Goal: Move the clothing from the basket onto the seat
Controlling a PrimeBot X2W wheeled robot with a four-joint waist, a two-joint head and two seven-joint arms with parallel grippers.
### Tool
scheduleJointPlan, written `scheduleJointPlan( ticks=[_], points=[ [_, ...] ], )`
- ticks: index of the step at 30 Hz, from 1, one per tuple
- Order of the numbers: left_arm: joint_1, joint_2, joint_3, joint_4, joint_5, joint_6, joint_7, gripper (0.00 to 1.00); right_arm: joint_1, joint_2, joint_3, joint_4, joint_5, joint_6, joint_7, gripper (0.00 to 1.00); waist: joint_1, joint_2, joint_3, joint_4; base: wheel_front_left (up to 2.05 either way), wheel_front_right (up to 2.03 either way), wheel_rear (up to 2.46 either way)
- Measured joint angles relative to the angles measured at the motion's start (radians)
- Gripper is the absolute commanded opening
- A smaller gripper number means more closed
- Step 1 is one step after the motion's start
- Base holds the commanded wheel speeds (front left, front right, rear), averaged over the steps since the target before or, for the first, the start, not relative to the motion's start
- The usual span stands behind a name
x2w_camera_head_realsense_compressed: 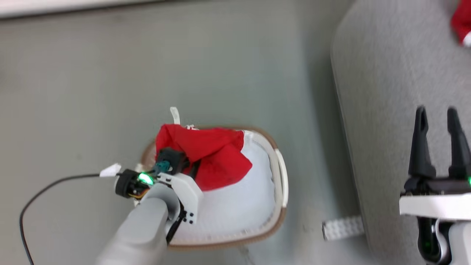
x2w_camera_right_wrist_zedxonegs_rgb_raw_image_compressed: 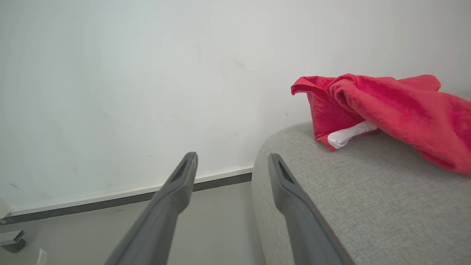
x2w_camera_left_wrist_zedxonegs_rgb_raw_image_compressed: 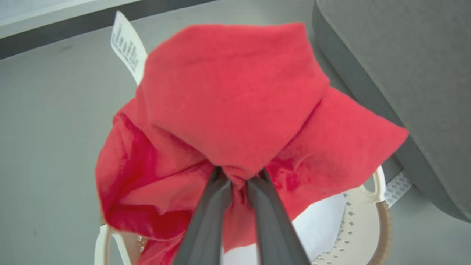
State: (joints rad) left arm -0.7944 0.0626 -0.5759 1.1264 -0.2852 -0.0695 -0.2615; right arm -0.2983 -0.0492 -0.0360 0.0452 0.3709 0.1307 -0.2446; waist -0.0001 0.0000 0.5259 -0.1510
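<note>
**Head view.** The left gripper (x2w_camera_head_realsense_compressed: 186, 165) is pinched shut on a bright red soft fabric garment (x2w_camera_head_realsense_compressed: 217, 154). The cloth bunches just ahead of its fingers and drapes down into the oval cream-white plastic laundry basket with a brown rim (x2w_camera_head_realsense_compressed: 281, 206) directly beneath. The hold is on a gathered fold, likely so that the whole piece comes up together. Well off to this gripper's right lies the large light grey upholstered seat (x2w_camera_head_realsense_compressed: 386, 92). The right gripper (x2w_camera_head_realsense_compressed: 436, 112) hovers over the seat's edge with its fingers spread and empty, probably parked out of the way. Beyond its fingertips, a second red garment with a white band (x2w_camera_head_realsense_compressed: 461, 25) lies on the seat.

**Left wrist view.** The two dark fingers converge on a knot of red cloth, which fans out past the tips and hangs to both sides. A white care label (x2w_camera_left_wrist_zedxonegs_rgb_raw_image_compressed: 127, 48) sticks up beyond it on the left. The basket sits below and to the right of the fingers, with the seat's flank farther right.

**Right wrist view.** The fingers stand apart with nothing between them, and the right one is over the seat. The second garment rests on the seat top, ahead and to the right. The held piece looks ready to be lifted clear and carried across to join it.
</note>
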Motion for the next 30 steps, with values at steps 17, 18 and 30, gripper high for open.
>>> scheduleJointPlan(
  ticks=[17,18,30],
  points=[
    [0.212,0.098,0.118,-0.649,-0.122,0.095,0.111,0.00,0.182,0.001,0.033,0.080,-0.026,0.000,0.043,1.00,-0.0003,0.0000,-0.421,0.079,0.00,0.00,0.00],
    [0.226,0.110,0.123,-0.703,-0.123,0.109,0.130,0.00,0.190,0.000,0.035,0.080,-0.026,0.000,0.049,1.00,-0.0003,0.0000,-0.438,0.080,0.00,0.00,0.00],
    [0.323,0.203,0.168,-1.104,-0.140,0.217,0.301,0.00,0.249,0.000,0.088,0.066,-0.015,0.000,0.069,1.00,-0.0003,0.0001,-0.531,0.069,0.00,0.00,0.00]
  ],
)
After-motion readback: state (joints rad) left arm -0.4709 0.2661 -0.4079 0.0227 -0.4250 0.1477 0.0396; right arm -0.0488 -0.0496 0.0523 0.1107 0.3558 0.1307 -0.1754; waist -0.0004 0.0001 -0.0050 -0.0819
